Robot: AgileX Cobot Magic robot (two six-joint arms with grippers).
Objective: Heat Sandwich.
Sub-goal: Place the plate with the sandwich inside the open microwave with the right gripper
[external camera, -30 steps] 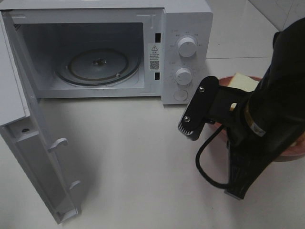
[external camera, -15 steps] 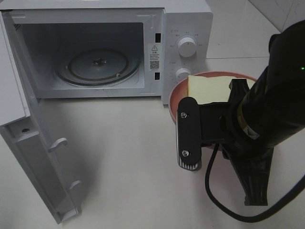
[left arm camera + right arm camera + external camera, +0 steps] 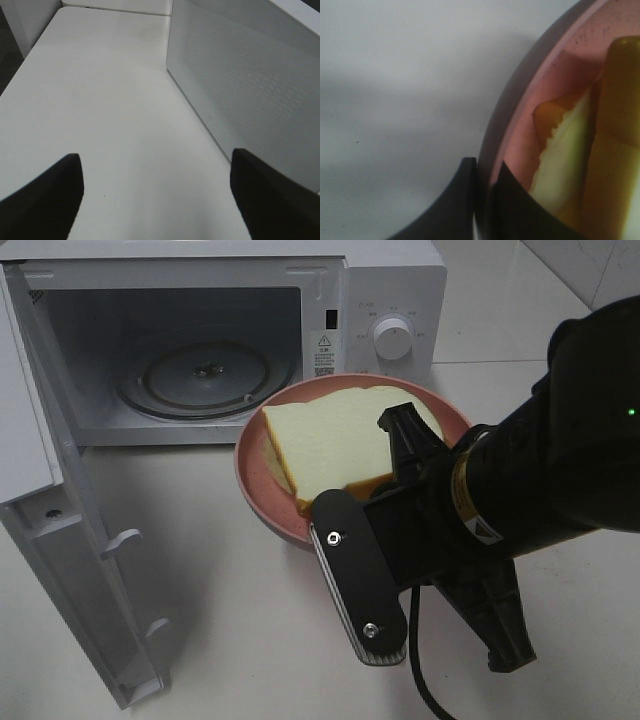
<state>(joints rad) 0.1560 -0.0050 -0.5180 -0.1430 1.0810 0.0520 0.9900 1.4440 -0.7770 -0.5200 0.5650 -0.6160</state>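
Note:
The sandwich [image 3: 335, 445], pale yellow-and-white bread, lies on a round pink plate [image 3: 255, 490] held in the air in front of the open microwave [image 3: 390, 280]. My right gripper [image 3: 400, 440] is shut on the plate's right rim. In the right wrist view its two dark fingers pinch the rim of the plate [image 3: 520, 110] at my right gripper [image 3: 485, 195], with the sandwich [image 3: 565, 160] just inside. My left gripper [image 3: 157, 200] is open with nothing between its fingers, low over the table beside the microwave's perforated side wall [image 3: 250, 75]. It does not show in the high view.
The microwave door [image 3: 60, 540] is swung wide open at the left, reaching toward the table's front. A glass turntable [image 3: 205, 375] lies inside the cavity. Control knobs [image 3: 392, 337] are on the right panel. A black cable [image 3: 420, 690] hangs below the right arm.
The right arm has carried the plate with the sandwich leftward, from beside the control panel to a spot before the microwave's opening. The left gripper has stayed open.

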